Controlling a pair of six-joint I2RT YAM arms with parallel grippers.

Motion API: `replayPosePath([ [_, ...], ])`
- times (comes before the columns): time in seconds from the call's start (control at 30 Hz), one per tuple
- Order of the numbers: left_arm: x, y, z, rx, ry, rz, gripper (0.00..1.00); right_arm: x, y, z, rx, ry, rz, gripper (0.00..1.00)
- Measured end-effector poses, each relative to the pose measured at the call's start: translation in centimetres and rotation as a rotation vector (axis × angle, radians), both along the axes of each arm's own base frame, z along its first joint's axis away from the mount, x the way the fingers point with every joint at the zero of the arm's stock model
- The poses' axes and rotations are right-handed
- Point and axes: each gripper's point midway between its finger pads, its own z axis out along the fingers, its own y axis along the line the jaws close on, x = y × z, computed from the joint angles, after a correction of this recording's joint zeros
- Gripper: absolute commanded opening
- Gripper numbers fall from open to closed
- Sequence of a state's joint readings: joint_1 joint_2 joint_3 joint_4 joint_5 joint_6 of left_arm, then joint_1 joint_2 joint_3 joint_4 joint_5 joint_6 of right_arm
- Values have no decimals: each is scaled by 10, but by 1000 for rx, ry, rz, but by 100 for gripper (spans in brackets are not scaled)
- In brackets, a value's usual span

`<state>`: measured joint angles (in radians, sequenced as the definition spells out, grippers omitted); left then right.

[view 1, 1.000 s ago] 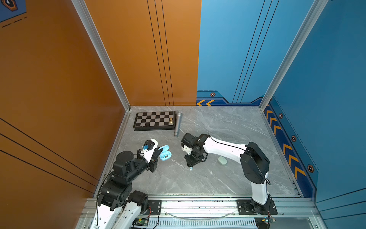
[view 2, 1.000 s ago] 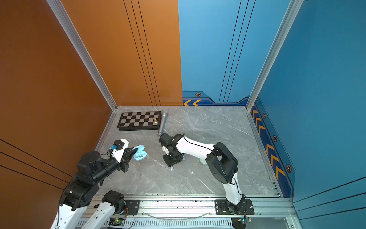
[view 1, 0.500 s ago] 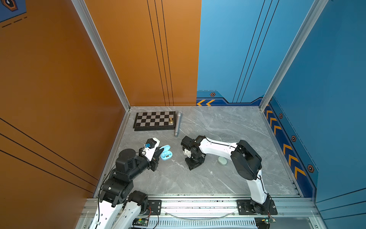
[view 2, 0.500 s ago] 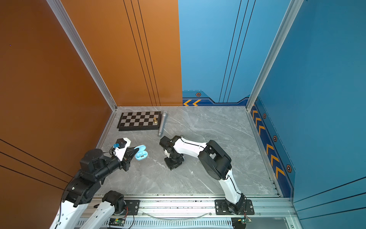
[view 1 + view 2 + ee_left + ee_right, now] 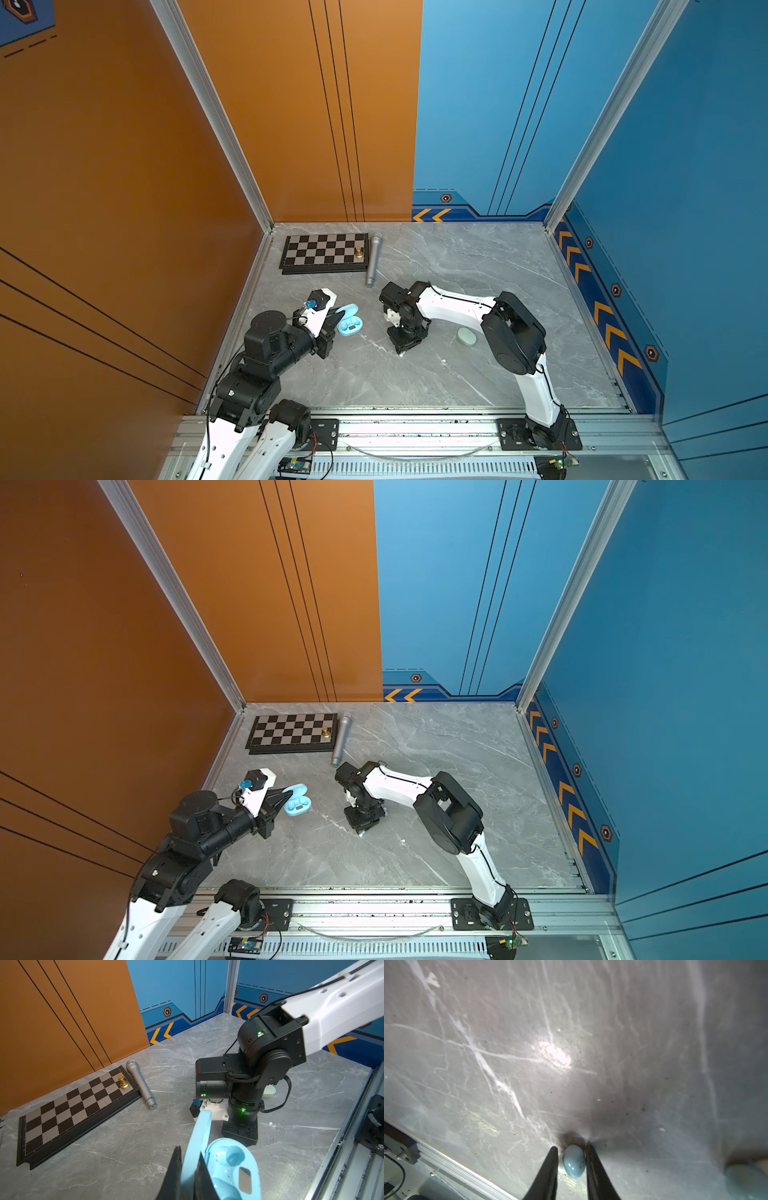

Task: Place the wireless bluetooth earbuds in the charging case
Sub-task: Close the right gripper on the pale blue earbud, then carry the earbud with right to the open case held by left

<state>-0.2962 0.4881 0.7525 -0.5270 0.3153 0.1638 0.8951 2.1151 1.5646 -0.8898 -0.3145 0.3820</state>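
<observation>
Though set narrow around a light blue earbud (image 5: 574, 1162) lying on the table (image 5: 508, 1053), cannot be called a sure grip at the right gripper (image 5: 572, 1146): one black finger against the bud, a thin sliver of gap beside the other. Reads as the pickup step, with nothing lifted yet.

Further out, at the left gripper (image 5: 189, 1150), pinched shut on the upright lid (image 5: 202, 1126) of the open light blue charging case (image 5: 234, 1159), base held up well above the table and well apart from the bud. Shows one well empty in the left wrist view; cannot tell for the second, partly hidden.

Judged early: no bud plainly seated, carry and insertion left to do.

Beyond, a closed pale green case (image 5: 467, 336) beside the right arm, then a microphone (image 5: 373, 259) and a chessboard (image 5: 320, 253) with a gold piece (image 5: 359, 251) near the back wall.
</observation>
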Motion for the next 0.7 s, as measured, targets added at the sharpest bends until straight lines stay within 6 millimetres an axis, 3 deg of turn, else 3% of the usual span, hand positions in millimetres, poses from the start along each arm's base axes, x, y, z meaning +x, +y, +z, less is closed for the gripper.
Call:
replayPosePath([
  [0.27,-1,-1,0,0,0,-5,0,0,0,0,0,1,-1,26],
  [0.47,-1,-1,0,0,0,-6,0,0,0,0,-1,1,-4,18],
  [0.7,3,-5,-7,8,13,-18,0,6,-3,0,0,1,-24,16],
])
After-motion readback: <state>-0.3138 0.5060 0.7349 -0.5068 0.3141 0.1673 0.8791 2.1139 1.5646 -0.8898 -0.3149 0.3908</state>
